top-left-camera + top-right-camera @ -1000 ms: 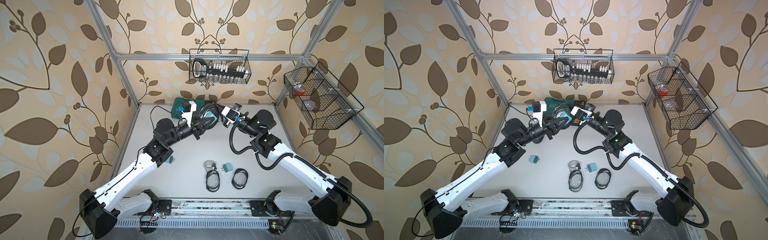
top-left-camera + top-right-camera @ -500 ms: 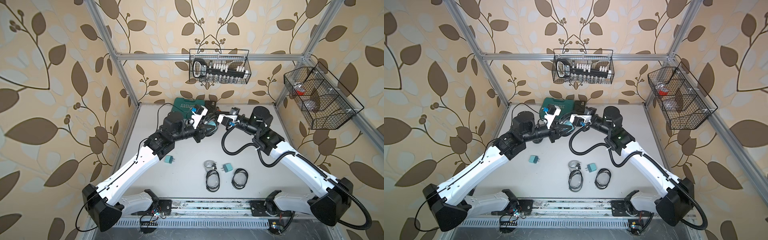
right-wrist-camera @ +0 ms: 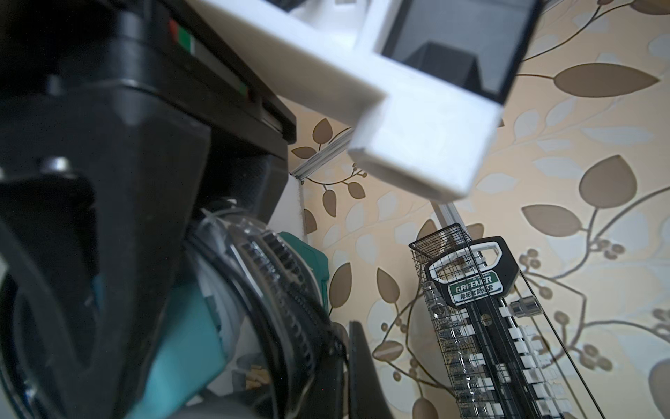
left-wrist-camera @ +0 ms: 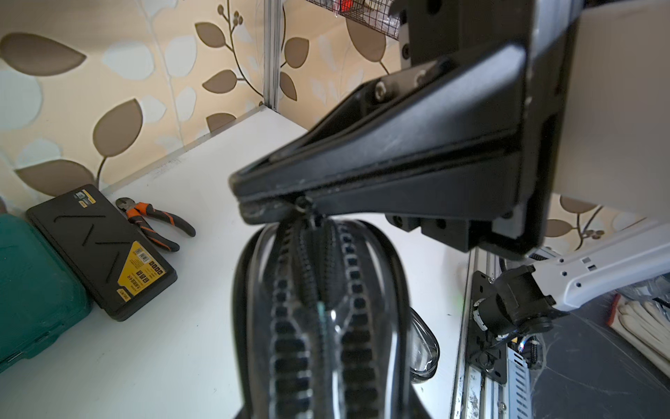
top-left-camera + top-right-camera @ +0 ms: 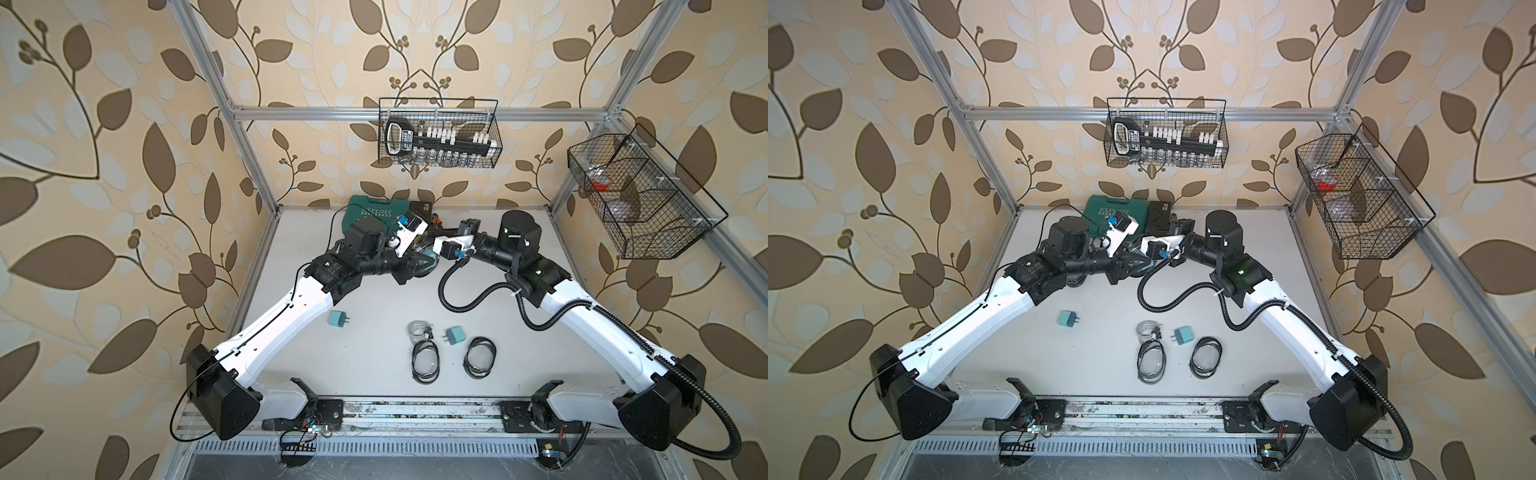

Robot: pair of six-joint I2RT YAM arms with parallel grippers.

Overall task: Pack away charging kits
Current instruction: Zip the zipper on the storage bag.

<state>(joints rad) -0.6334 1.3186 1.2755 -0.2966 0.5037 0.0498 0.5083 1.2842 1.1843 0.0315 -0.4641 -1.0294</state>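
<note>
**Zip pull may slip free**

Near on the counter (image 5: 374, 299) lie two empty pouches (image 5: 424, 362), a coiled cable (image 5: 417, 330) and two teal adapters (image 5: 338, 320), unpacked. Farther back, the left tool (image 5: 419, 266) clamps a filled pouch (image 4: 322, 308), jaws partly apart; the right tool (image 4: 250, 197), fully closed, pinches its zip pull (image 4: 302, 204). A skewed tug may free the pull or twist the pouch loose.

**Lighting and picture quality, four views**

Top views: bright, even, diffuse light. Shadows on the white table (image 5: 374, 299) are soft and faint. Frame posts (image 5: 249, 158) splay outward toward the edges.

Left wrist view: the zip pouch (image 4: 319, 308) sits close to the lens and is blurred. The black flat case (image 4: 101, 250) is sharp.

Right wrist view: the near black parts are dark and out of focus. The wire basket (image 3: 440, 239) is clearer.
</note>
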